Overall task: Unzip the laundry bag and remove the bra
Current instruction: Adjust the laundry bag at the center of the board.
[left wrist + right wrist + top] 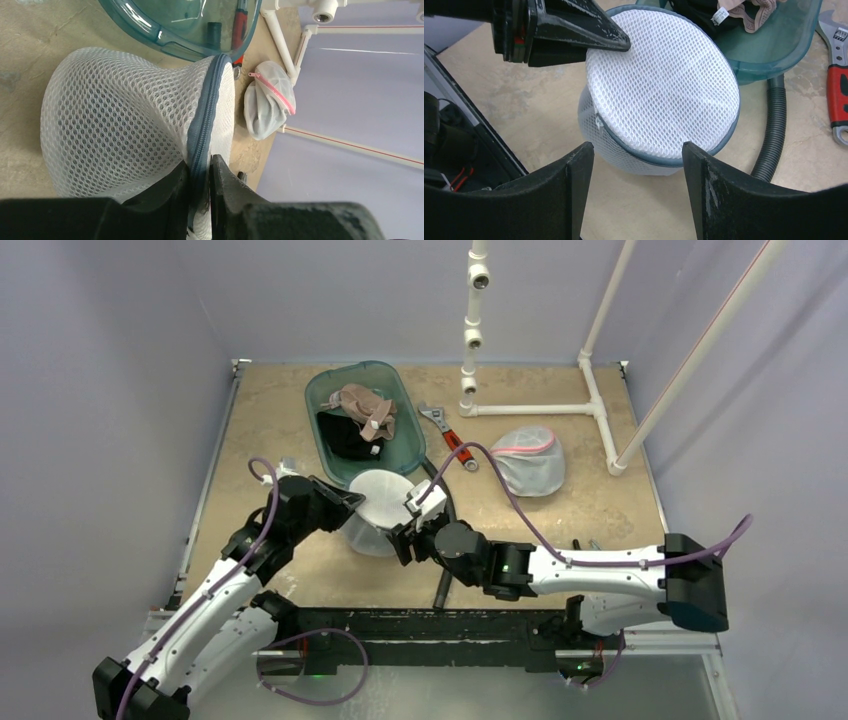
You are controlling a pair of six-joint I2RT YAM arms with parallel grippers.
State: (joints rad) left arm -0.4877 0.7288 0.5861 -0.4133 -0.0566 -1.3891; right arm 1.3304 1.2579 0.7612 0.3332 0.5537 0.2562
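The white mesh laundry bag [378, 502] sits in the middle of the bench [270, 420], its grey zipper [202, 130] closed where it shows. At its 9 o'clock, the left jaws are nearly together, pinching the zipper band. At 4 o'clock, the right jaws stand wide, holding nothing, just short of the bag. A teal tub [405, 440] at 12 o'clock holds tan and black garments [365, 408] — a pink-zipped mesh bag [530, 460] lies at 2 o'clock.
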